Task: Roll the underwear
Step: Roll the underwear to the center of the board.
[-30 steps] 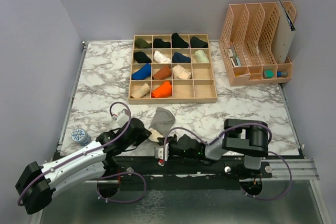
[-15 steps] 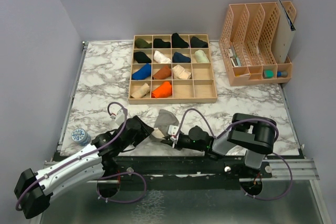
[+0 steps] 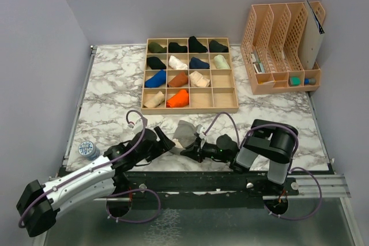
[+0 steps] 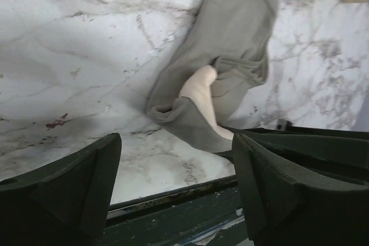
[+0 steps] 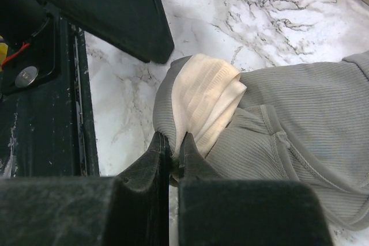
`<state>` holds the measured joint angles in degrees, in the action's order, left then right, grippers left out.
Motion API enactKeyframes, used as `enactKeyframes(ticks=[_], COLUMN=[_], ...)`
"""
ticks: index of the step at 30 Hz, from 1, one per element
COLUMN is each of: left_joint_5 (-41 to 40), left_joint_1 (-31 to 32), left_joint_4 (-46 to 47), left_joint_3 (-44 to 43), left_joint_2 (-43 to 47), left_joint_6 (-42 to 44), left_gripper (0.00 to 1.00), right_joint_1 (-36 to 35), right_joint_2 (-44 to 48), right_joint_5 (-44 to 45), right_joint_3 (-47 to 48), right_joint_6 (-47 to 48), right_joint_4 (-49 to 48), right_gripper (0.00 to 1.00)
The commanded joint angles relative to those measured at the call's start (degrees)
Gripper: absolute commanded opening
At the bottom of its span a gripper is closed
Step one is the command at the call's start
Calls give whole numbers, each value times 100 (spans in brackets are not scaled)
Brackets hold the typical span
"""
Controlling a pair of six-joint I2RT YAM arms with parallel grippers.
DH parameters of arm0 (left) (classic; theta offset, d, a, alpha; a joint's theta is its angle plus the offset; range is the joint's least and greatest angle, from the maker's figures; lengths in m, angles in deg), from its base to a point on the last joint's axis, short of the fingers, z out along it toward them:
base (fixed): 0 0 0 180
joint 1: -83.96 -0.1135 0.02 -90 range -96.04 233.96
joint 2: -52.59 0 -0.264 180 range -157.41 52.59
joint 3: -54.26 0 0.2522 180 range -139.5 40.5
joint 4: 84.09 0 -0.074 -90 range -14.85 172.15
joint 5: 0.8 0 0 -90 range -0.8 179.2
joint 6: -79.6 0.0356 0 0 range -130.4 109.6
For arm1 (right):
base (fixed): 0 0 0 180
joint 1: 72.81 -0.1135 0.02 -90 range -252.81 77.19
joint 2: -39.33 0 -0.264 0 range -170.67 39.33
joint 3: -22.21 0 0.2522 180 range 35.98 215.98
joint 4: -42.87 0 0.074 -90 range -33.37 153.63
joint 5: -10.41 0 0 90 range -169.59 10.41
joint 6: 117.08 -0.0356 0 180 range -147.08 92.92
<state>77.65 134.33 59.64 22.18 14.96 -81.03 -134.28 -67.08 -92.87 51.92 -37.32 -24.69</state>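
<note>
Marble bench (image 3: pixel 109 84): grey ribbed cloth underwear (image 5: pixel 288 113) has bunched tighter; right gripper (image 5: pixel 173 142) jaws now pinch its cream band (image 5: pixel 204 99), left gripper (image 4: pixel 176 154) jaws gape wide. Rolling looks begun.

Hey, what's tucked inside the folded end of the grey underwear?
A cream ribbed cloth pokes out of the fold in the grey underwear. How far it runs inside is covered by the grey fabric.
</note>
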Motion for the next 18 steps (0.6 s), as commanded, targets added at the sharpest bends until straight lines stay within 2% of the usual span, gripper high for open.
enactKeyframes(ticks=[1, 5, 10, 18], left_joint_5=[329, 323, 111, 89], left_joint_1=[12, 9, -16, -62], left_joint_4=[-47, 14, 253, 216], left_joint_3=[-303, -513, -518, -585], left_joint_2=[-860, -1503, -1552, -1963], left_joint_6=[-232, -469, -814, -935], left_gripper=[83, 84, 85, 83], right_joint_1=[8, 4, 5, 4], right_joint_2=[8, 144, 270, 272], right_joint_5=[-151, -74, -98, -48], right_joint_3=[5, -27, 18, -47], right_joint_6=[130, 325, 588, 697], right_joint_4=[428, 528, 911, 790], right_gripper=[1, 0, 0, 1])
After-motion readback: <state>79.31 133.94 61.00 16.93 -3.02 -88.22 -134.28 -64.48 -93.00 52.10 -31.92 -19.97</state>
